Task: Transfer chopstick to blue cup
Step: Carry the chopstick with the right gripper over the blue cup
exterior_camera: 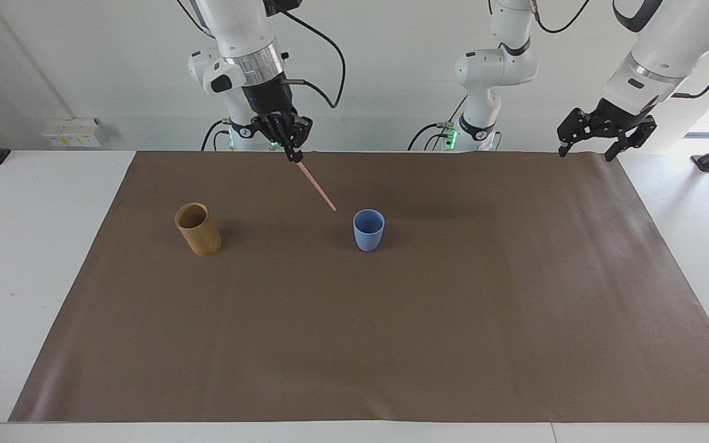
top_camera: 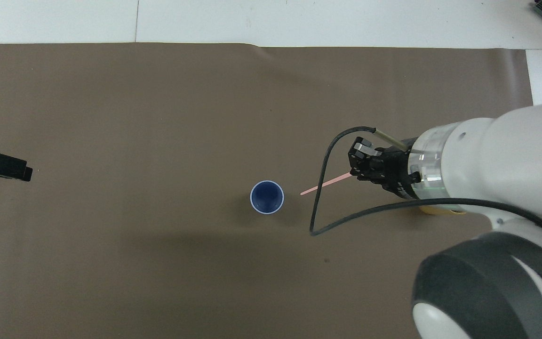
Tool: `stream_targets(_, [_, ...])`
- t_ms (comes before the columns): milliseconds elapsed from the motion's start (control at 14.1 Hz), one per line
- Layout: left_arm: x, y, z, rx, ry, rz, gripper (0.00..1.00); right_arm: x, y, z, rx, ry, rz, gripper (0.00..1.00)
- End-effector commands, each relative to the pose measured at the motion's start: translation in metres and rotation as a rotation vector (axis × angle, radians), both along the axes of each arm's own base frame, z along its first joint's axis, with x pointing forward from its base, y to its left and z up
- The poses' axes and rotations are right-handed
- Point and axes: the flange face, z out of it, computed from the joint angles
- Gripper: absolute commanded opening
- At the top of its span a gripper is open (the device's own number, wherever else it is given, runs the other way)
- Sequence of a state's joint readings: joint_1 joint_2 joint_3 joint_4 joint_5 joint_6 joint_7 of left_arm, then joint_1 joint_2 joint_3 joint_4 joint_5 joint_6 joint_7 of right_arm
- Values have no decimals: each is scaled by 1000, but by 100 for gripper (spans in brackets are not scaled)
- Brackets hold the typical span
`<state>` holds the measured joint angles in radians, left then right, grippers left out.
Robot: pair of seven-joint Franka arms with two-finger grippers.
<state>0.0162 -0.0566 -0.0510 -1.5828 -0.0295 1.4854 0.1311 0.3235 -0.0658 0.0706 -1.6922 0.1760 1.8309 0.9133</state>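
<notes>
Right arm: it comes in from its own end of the table, forearm steeply angled, wrist turned down. The right gripper [exterior_camera: 293,157] hangs in the air over the brown mat [exterior_camera: 391,344], between the tan cup [exterior_camera: 198,229] and the blue cup [exterior_camera: 368,230]. Its fingers are closed tight on the upper end of the chopstick [exterior_camera: 316,184].

Left arm: waiting at the left arm's end of the table, wrist tilted downward. The left gripper [exterior_camera: 587,146] hangs above the mat's edge, fingers spread wide, holding nothing.

Chopstick: one thin, pale-pink stick, straight, tapering to a point. It slants down from the right gripper toward the blue cup. The tip is close to the cup's rim but clear of it, not inside; in the overhead view the tip [top_camera: 303,193] stands just beside the cup [top_camera: 267,197], on the side toward the right arm's end.

Blue cup: upright near the middle of the mat, matte light blue, open mouth up.

Tan cup: upright toward the right arm's end, well apart from the blue cup; largely hidden under the arm in the overhead view.
</notes>
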Motion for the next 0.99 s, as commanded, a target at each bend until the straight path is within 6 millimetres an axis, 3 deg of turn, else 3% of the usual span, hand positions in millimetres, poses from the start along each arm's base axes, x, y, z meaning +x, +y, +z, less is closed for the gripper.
stream_targets(0, [-6,3,5,-13,2,-3,100,5,32,-14,31,-9,-25,0])
stream_targets(142, [-6,3,5,-14,2,-3,100,3,57,-29,22,-18,14,0])
stream_targets(495, [-6,3,5,-13,2,-3,100,-4,65,-55,-35,-22,51,0])
stream_targets(920, [-6,3,5,-13,2,-3,100,-17,90,-98,-59,-104,112,0])
